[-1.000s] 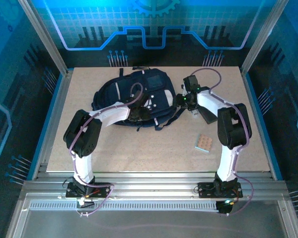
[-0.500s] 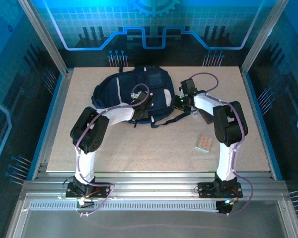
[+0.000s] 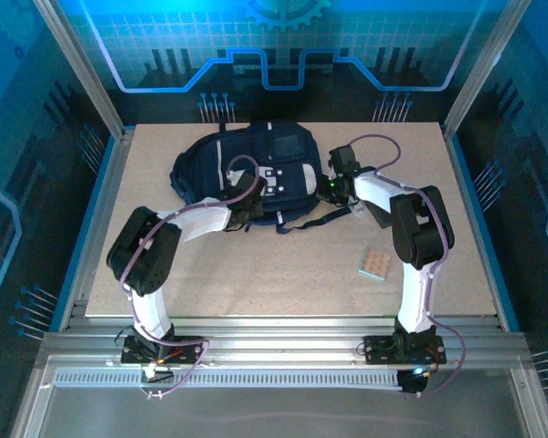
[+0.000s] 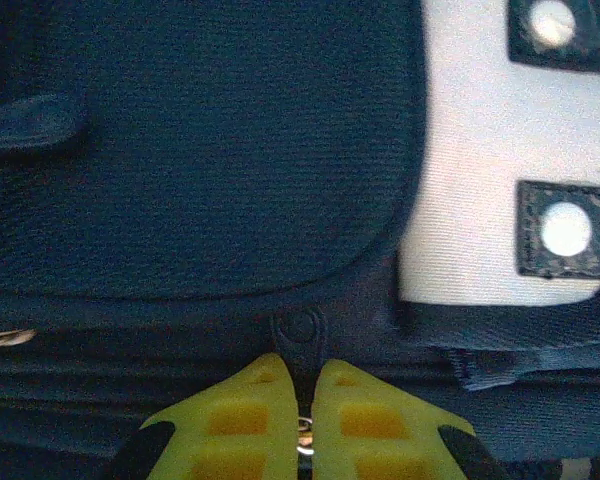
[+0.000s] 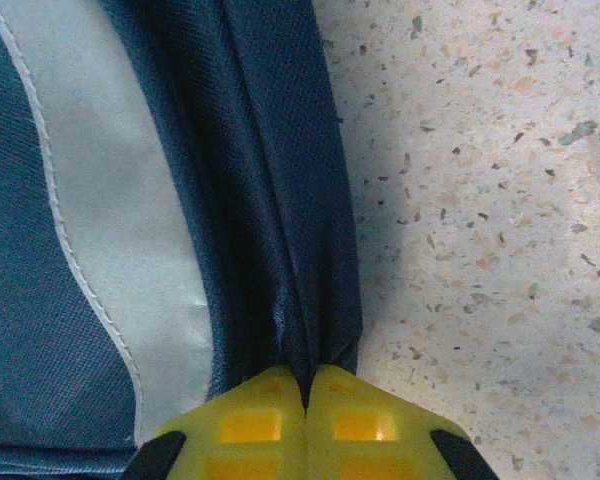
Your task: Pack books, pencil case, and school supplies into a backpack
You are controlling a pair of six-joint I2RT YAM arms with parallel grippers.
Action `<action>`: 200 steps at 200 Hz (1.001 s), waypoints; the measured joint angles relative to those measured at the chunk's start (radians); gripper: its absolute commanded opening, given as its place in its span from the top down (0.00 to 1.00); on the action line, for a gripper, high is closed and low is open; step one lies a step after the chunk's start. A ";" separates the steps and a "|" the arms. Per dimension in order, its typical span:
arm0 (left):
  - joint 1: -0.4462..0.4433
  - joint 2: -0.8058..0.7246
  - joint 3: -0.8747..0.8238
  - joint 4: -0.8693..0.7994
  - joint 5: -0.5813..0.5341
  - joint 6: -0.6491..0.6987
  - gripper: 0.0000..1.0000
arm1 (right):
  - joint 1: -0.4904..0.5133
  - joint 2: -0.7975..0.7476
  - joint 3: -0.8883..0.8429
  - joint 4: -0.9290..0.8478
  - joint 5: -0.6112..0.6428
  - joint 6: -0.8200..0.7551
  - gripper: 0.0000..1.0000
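The navy backpack (image 3: 256,160) lies flat at the back middle of the table. My left gripper (image 3: 249,206) is at its near edge. In the left wrist view that gripper (image 4: 300,367) is shut on a black zipper pull (image 4: 300,332) on the backpack (image 4: 200,150). My right gripper (image 3: 331,189) is at the backpack's right side. In the right wrist view it (image 5: 307,377) is shut on a fold of navy fabric (image 5: 300,250) beside a pale grey stripe (image 5: 110,200). The tan dotted pad (image 3: 375,264) lies on the table to the right. A dark, flat, book-like item lies partly hidden under my right arm.
Black straps (image 3: 301,222) trail from the backpack's near right corner onto the speckled table (image 5: 480,200). Metal frame posts stand at the table's corners, and a rail runs along its near edge (image 3: 283,321).
The backpack has slid a little toward the back of the table. My left gripper moved left along its near edge and the left elbow swung left. My right gripper shifted slightly left.
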 measured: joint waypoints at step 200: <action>0.235 -0.306 -0.221 0.050 0.192 0.138 1.00 | -0.040 0.089 0.227 -0.145 0.085 -0.086 1.00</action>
